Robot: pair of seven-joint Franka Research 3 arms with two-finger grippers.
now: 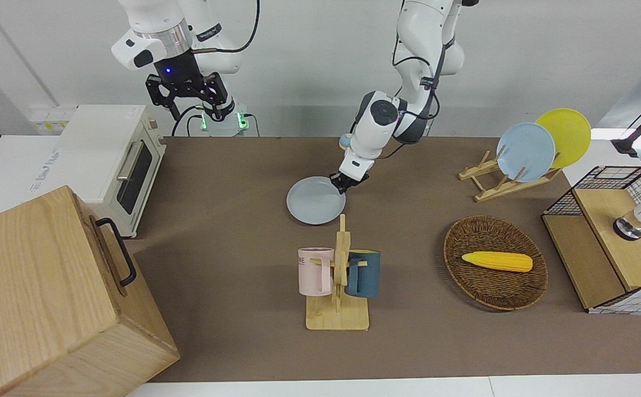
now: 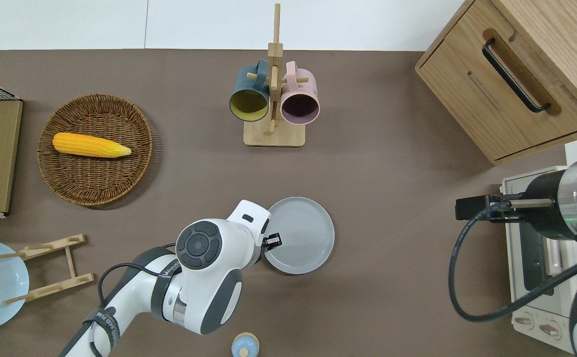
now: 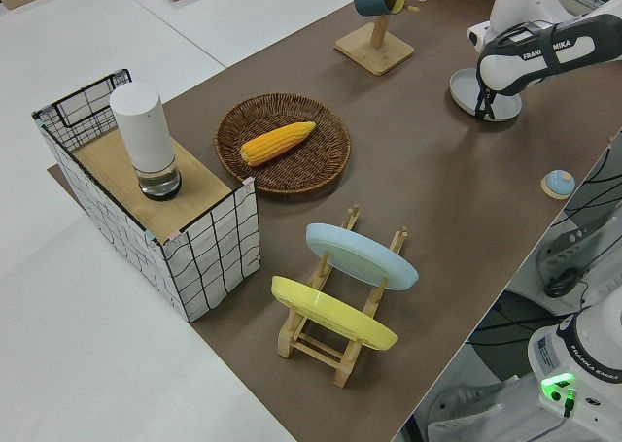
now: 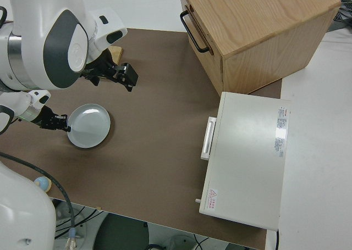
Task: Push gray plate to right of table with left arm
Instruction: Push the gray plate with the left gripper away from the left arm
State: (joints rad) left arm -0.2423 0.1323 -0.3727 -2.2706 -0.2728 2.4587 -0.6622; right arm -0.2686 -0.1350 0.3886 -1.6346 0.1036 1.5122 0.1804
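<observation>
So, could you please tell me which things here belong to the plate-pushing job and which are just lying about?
Part of the job:
- gray plate
- left claw, at the plate's rim
- table

Just lying about:
- mug rack
- basket with corn
- plate rack
- toaster oven
- wooden cabinet
- right arm, parked

A plain white wall point(image 1: 309, 60) runs along the robots' side of the room; a white counter point(image 1: 6, 165) carries a white toaster oven point(image 1: 116, 160); a large wooden cabinet point(image 1: 50, 298) stands alongside; the light is even.
</observation>
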